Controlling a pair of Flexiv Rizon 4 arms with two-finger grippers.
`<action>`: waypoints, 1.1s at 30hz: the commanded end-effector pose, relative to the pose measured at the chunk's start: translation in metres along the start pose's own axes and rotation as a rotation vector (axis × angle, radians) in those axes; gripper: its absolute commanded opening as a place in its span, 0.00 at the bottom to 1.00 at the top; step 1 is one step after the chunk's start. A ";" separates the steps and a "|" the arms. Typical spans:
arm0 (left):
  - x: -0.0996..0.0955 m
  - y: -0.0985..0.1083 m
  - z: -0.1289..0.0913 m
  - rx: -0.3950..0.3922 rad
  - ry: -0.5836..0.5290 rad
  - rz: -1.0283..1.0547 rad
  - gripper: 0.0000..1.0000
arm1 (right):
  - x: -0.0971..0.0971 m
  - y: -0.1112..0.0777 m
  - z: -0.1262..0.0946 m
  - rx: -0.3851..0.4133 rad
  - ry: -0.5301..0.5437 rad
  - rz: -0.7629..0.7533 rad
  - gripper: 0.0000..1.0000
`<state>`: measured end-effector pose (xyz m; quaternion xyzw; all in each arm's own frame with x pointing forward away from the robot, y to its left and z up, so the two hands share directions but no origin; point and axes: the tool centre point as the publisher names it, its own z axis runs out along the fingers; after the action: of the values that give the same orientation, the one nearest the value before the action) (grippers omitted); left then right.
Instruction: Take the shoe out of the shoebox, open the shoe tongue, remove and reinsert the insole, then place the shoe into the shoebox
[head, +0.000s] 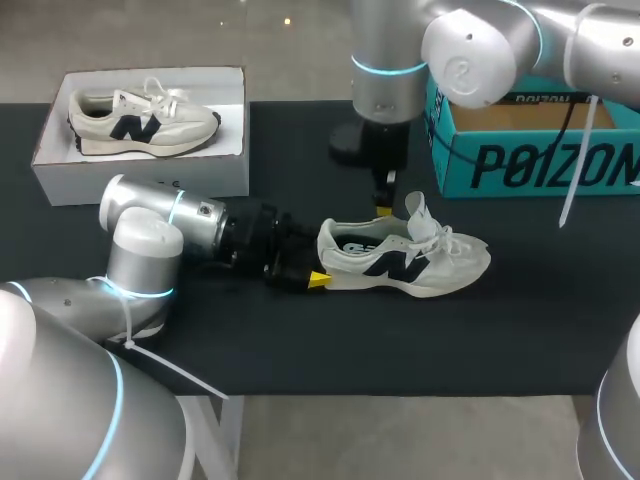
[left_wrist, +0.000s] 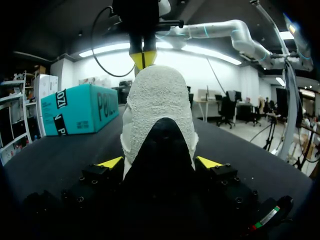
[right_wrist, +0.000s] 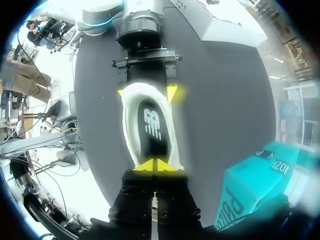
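White-and-grey mesh sneaker (head: 405, 262) is lying mid-frame, outside the teal cardboard shoebox (head: 540, 150) at upper right. Left gripper (left_wrist: 159, 162) is clamping its heel. Right gripper (right_wrist: 152, 165) is sitting closed at the raised tongue (left_wrist: 157, 95). The black insole (right_wrist: 150, 125) is sitting inside, so removal, reinsertion and boxing are likely pending.

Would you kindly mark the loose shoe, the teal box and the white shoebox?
loose shoe (head: 405, 263): head view, its side panel.
teal box (head: 540, 160): head view, its front wall.
white shoebox (head: 70, 182): head view, its front wall.

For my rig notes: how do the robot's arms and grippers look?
The left arm and right arm are silver rounded tubes with glowing cyan joint rings and thin white cables. The left gripper and right gripper are black with yellow tips.
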<state>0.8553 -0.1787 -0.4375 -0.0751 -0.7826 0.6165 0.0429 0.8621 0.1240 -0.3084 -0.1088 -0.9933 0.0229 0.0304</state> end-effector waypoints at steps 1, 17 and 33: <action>-0.002 0.005 0.001 0.001 0.002 0.001 0.00 | 0.008 0.000 0.005 0.001 0.000 -0.003 0.00; -0.002 0.005 0.001 0.001 0.002 0.001 0.00 | -0.001 0.006 0.046 0.044 -0.017 0.011 0.00; -0.002 0.005 0.001 0.001 0.002 0.001 0.00 | -0.022 0.000 0.070 0.053 -0.027 0.051 0.00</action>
<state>0.8554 -0.1787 -0.4375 -0.0749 -0.7826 0.6164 0.0430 0.8792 0.1162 -0.3754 -0.1317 -0.9897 0.0520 0.0222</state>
